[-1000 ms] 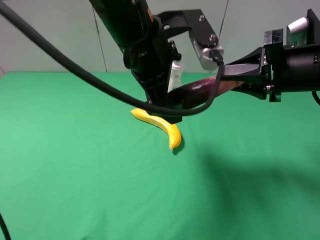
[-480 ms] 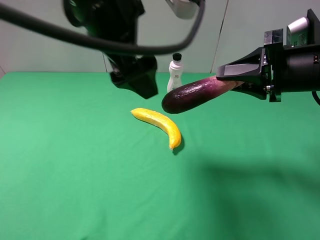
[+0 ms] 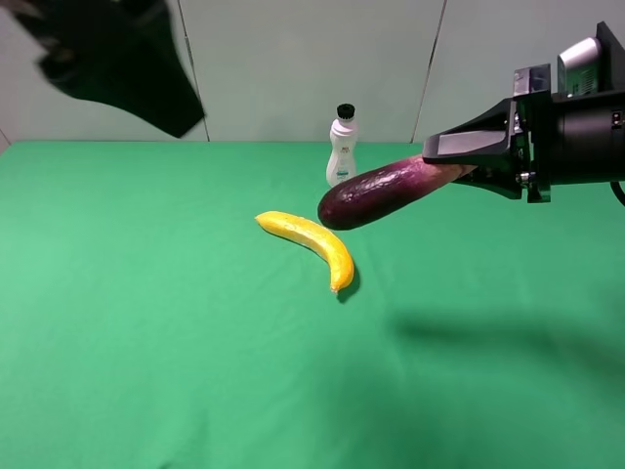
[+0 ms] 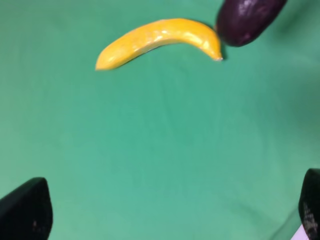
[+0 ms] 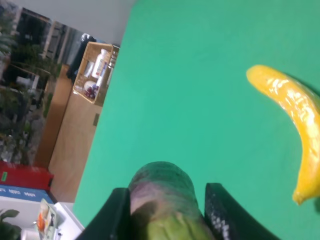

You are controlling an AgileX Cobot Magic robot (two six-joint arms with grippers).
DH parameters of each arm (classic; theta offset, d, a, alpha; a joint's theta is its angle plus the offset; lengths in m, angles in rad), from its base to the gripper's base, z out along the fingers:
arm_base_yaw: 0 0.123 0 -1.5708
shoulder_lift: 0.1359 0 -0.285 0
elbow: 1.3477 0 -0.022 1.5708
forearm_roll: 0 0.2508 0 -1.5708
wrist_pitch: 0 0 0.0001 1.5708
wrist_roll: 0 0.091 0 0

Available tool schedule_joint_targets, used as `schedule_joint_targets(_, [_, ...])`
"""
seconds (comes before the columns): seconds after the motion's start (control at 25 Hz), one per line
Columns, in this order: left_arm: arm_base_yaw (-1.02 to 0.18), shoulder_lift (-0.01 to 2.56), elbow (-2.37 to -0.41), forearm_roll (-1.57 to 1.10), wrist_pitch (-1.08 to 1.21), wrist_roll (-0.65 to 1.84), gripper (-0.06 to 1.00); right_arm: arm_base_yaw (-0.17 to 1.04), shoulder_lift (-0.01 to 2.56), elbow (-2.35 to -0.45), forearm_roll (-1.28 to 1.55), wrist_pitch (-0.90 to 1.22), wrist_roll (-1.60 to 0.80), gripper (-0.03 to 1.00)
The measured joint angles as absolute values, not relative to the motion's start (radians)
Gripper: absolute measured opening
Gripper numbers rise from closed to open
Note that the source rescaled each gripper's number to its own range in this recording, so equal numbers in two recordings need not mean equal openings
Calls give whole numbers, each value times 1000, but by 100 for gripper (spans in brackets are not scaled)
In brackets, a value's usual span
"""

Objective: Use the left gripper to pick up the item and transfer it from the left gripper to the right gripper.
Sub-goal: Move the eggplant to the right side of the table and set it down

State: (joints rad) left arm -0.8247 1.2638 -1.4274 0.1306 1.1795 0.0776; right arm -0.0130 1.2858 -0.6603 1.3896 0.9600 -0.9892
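Green cloth below, eggplant hangs mid-air near the banana, pinched at its stem end by the right gripper alone now. And the left gripper has let go, pulled away up-left, fingers spread wide.

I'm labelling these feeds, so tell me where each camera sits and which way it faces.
High camera: off the arms, looking down on the green cloth; right gripper holding the eggplant, left gripper blurred.
Left wrist: looks down at the banana; its fingertips at the edges.
Right wrist: looks along its fingers clamping the eggplant.
All share eggplant and banana.
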Motion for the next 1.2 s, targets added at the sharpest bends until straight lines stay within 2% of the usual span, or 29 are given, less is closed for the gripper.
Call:
schedule_joint_targets(0.4, [-825, 875, -1116, 210, 1180, -143, 98, -13, 1286, -660, 1362, 960, -978, 2])
schedule_joint_targets(0.96, [-825, 361, -713, 183, 1155, -187, 98, -13, 1286, -660, 1326, 960, -972, 2])
schedule_joint_targets(1.2, [-825, 204, -603, 153, 1144, -187, 98, -13, 1286, -660, 1322, 955, -962, 2])
